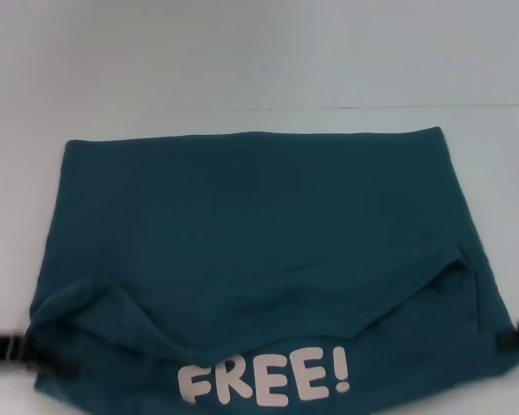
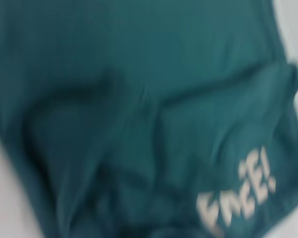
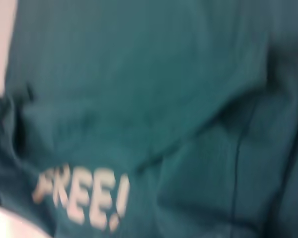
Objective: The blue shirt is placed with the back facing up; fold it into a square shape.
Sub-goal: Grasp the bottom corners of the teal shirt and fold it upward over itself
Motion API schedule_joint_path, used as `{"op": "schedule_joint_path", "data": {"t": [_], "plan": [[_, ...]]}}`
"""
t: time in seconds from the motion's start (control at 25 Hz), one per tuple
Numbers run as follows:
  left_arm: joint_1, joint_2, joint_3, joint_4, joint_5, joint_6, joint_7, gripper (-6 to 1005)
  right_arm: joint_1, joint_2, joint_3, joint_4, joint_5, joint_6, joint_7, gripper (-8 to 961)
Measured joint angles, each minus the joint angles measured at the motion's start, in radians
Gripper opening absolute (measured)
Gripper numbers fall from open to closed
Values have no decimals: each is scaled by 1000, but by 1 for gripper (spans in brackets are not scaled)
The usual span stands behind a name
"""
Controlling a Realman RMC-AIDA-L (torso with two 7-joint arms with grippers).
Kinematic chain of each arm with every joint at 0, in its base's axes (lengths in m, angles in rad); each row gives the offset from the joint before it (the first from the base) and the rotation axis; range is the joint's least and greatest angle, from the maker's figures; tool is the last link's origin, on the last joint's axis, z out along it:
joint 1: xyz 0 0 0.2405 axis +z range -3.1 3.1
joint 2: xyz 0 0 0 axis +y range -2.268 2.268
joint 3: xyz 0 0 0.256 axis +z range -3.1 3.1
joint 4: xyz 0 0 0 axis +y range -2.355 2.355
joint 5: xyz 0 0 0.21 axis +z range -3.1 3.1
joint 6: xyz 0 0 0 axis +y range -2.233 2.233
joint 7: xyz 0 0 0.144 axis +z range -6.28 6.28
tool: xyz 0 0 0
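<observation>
Left gripper [image 1: 4, 347]: low at the near left edge of the cloth, mostly out of frame; cannot tell whether clenched or released.
Shirt [image 1: 251, 233]: spread on the white table [image 1: 259, 60], lying between the two grippers and reaching away from both; near corners just beside each.
Look: dark teal-blue, plain upper layer folded toward the near side, its hem sagging in a shallow V (rumpled at both near corners); pale "FREE!" lettering [image 1: 264, 378] showing below that hem, roughly midway between the grippers.
Handling: likely light, soft and limp, no stiffness to hold a crease; layers prone to slide over one another and bunch when dragged.
Where to grip: probably best pinched at the two near corners through all layers, close to the side edges, then lifted evenly so the fold lands flat.
Right gripper [image 1: 517, 339]: low at the near right edge, only a dark sliver visible; finger state likewise impossible to tell.
</observation>
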Motion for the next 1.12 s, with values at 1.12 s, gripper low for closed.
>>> {"op": "schedule_joint_path", "data": {"t": [1.12], "plan": [[-286, -24, -36, -163, -11, -820, -274, 29, 201, 71, 41, 258, 274, 899, -46, 57]]}}
